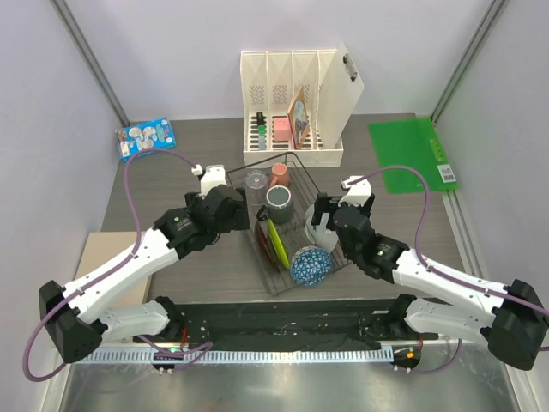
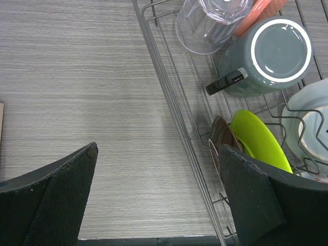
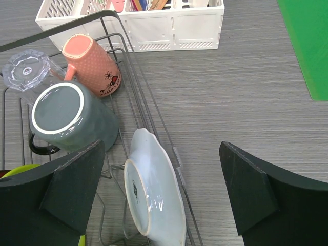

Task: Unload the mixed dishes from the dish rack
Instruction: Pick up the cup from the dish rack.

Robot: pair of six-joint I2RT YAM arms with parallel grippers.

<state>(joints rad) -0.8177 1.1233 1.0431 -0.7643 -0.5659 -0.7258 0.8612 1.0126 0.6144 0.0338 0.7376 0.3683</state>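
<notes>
1. The dish rack point(image 2: 166, 97) stands in the middle of the worktop point(image 1: 159, 189).
2. At its far end are the clear glass point(image 2: 210, 23), pink mug point(image 3: 92, 64) and dark grey mug point(image 2: 271, 51). The lime-green plate point(image 2: 259, 141) and white plate point(image 3: 154, 195) stand on edge mid-rack, and the blue patterned bowl point(image 1: 310, 264) is at the near end.
3. The left claw point(image 2: 156, 169) is spread apart and empty, straddling the rack's left rail.
4. The right claw point(image 3: 161, 154) is spread apart and empty, above the white plate.

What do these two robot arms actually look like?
The left arm and right arm are white tubes with black joints; a purple cable loops along each. The left gripper and right gripper each have two wedge-shaped black fingers.
</notes>
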